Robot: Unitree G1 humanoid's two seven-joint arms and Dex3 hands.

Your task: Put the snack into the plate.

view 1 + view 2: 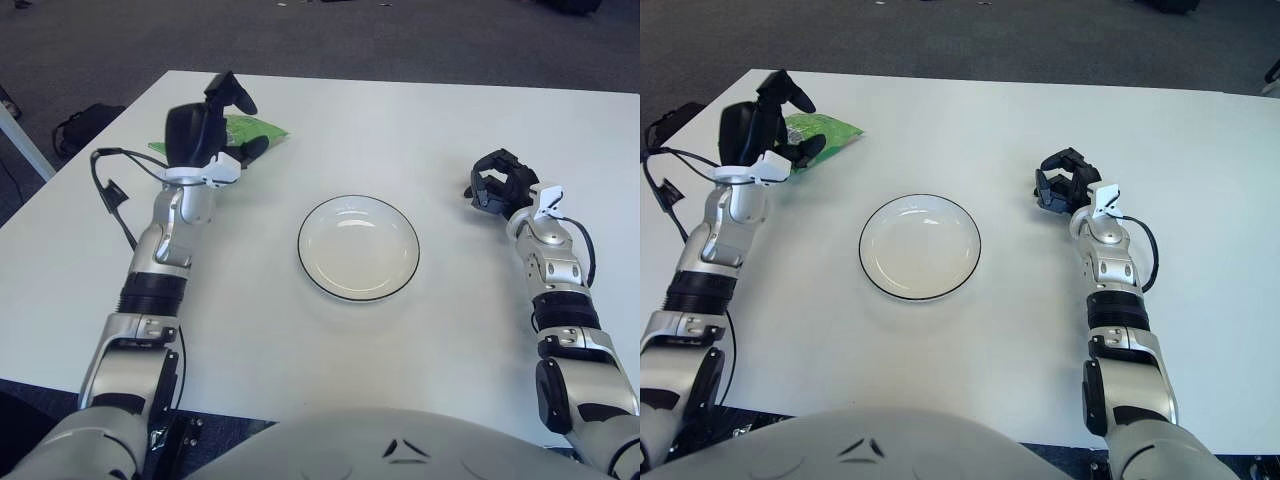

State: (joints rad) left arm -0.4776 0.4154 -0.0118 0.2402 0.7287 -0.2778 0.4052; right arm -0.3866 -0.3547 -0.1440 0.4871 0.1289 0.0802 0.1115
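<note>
Snack (252, 128) is a green bag lying flat near the table's (430, 120) far-left corner, well apart from the plate (358, 247), which sits empty mid-table. Left hand (205, 125) is raised over the bag's left part, fingers barely spread, holding nothing; it hides most of the bag, so I can't tell whether any fingertip touches it. Right hand (497, 185) shows right of the plate, fingers curled, empty, idle. Risks, as I judge them: the bag is thin, slick and flat on the table, so a top-down close may just pinch film or skate off, pushing it toward the far-left edge and off the table. Grabbing only one end likely lets the bag droop and swing, so it could clip the plate rim and shove the plate, or land half on the rim. Since the hand occludes the bag, alignment is hard to verify before closing.
</note>
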